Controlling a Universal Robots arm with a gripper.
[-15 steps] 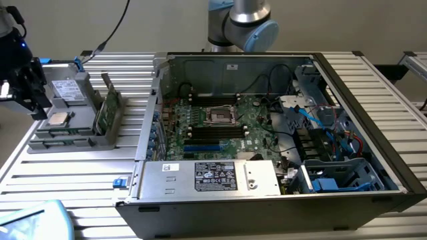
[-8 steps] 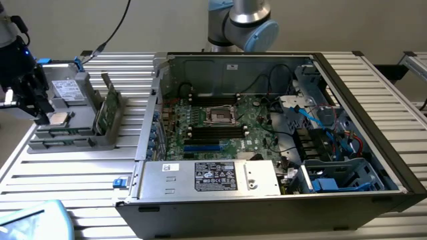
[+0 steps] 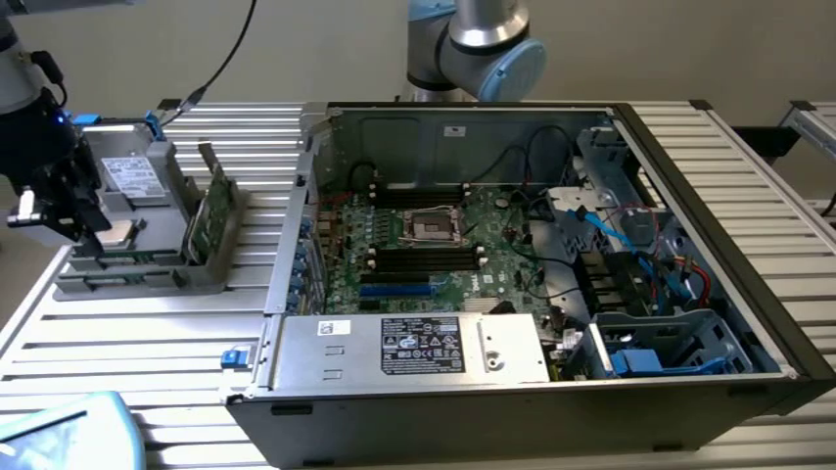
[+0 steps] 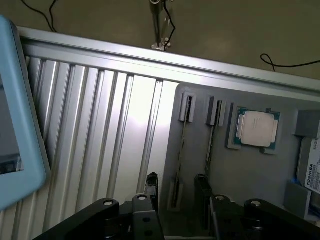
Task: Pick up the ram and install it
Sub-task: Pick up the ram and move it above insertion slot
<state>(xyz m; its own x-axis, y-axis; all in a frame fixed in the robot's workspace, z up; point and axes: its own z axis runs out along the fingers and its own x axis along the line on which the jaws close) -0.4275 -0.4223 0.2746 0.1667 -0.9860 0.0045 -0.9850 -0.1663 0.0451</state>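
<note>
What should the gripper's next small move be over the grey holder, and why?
Probably a slow straight descent. The black gripper is open and holds nothing; its fingers line up either side of the long thin ram stick, edge-on in the grey plastic holder, the one farther from the square silver processor chip.

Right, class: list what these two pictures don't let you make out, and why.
Ram: exterior view, edge-on in the grey holder, chips and label too small.
Hard drive: wrist view, cut off by the picture's edge.
Light blue object: wrist view, cut off by the edge; unidentifiable.
</note>
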